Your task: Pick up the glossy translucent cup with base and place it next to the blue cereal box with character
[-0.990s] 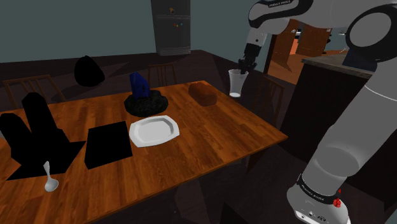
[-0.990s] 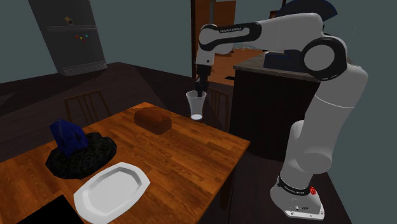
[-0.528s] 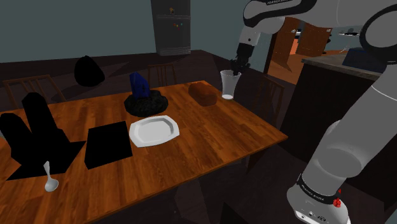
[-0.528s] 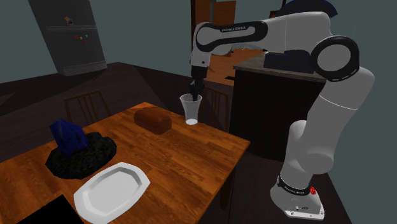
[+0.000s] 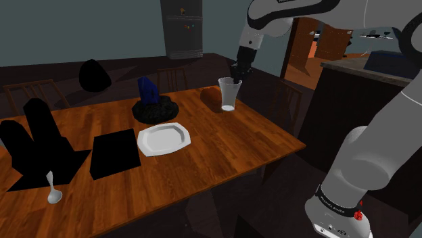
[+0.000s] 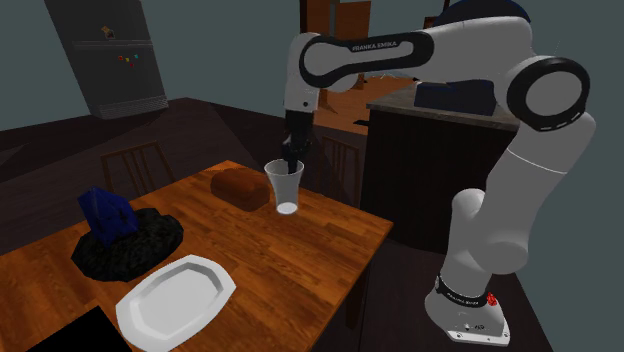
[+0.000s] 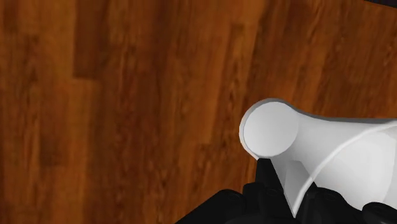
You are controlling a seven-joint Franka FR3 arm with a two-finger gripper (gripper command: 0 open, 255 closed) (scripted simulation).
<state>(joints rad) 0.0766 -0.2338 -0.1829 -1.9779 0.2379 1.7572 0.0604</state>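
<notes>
Since the translucent cup [image 5: 229,94] hangs upright from a pinch on one side of its rim, with the black fingers [image 7: 261,202] clenched on the thin wall and its round base apparently well clear of the wood, the chief risk I judge is the cup swinging or slipping out of that narrow hold if the arm speeds up or stops sharply. Just beside it lies the brown loaf [image 6: 240,187], low but right on the way toward the blue box [image 5: 147,90]; a base carried too low could clip it and twist the cup loose. The box stands on a black mound [image 5: 154,110], so a set-down too close would land the base on uneven ground and tip it. Open wood lies between loaf, mound and the white plate [image 5: 163,138], the roomiest landing. The tabletop [image 5: 243,138] ends close behind the cup, so any drift that way leaves nothing under it.
</notes>
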